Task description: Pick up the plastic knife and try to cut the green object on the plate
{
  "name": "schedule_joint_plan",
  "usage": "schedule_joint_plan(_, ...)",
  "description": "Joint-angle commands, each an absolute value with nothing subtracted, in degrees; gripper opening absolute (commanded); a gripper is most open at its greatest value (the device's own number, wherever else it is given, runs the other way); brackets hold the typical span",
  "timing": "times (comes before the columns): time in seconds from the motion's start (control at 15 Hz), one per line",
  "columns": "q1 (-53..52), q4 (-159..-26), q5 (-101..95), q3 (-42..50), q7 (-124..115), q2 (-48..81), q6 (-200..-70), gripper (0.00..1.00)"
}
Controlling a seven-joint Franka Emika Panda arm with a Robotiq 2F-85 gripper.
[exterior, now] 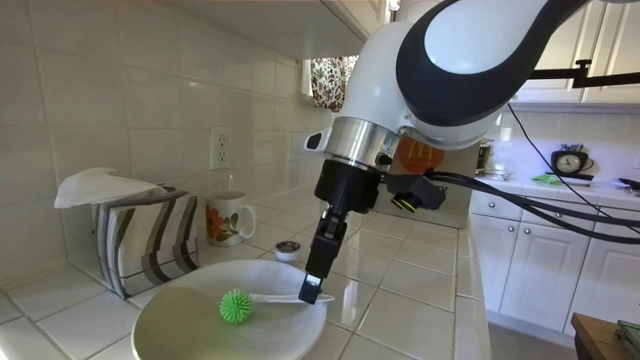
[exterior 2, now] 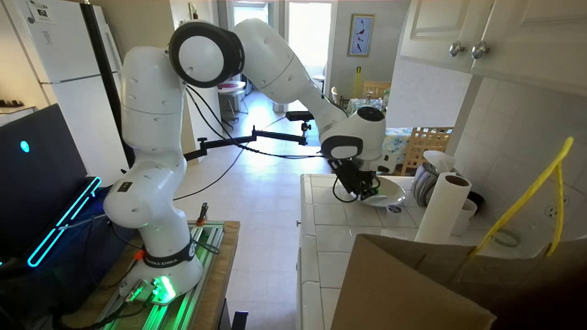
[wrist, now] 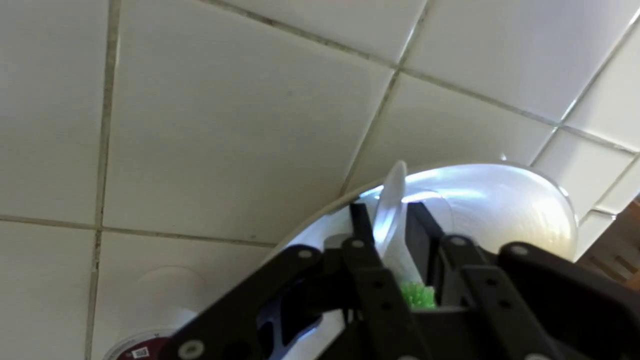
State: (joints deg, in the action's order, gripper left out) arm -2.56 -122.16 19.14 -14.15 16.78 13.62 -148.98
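Observation:
The white plastic knife (exterior: 277,298) rests in the large cream plate (exterior: 185,325), one end over the rim. The knife also shows in the wrist view (wrist: 392,200). The bumpy green object (exterior: 236,306) lies in the plate at the knife's inner end; in the wrist view the green object (wrist: 419,295) is partly hidden behind the fingers. My gripper (exterior: 310,294) points down at the plate's rim. In the wrist view its fingertips (wrist: 387,207) stand either side of the knife, with a gap on the right finger's side. It is partly open.
A small white cup (exterior: 287,251) stands just behind the plate. A flowered mug (exterior: 225,220) and a striped napkin holder (exterior: 150,235) stand near the tiled wall. A paper towel roll (exterior 2: 442,211) and a cardboard box (exterior 2: 403,288) are farther along the counter.

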Motion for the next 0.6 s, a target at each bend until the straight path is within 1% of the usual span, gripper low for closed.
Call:
schedule_joint_plan(0.0,-4.6,-122.5,12.3,-11.3,11.9,11.8,-147.6,0.58)
schedule_joint_plan(0.13,-6.4,-122.4,4.6,-9.2,7.4,11.0,-147.3,0.71)
schedule_joint_plan(0.33,-9.6,-121.8,-7.7,-6.9,-0.1,8.7,-144.7,0.93)
schedule_joint_plan(0.4,-10.4,-121.3,-10.6,-6.8,-1.7,8.1,-143.5,0.98)
schedule_joint_plan(0.53,-11.9,-120.1,-15.3,-7.5,-5.0,6.7,-140.0,1.0)
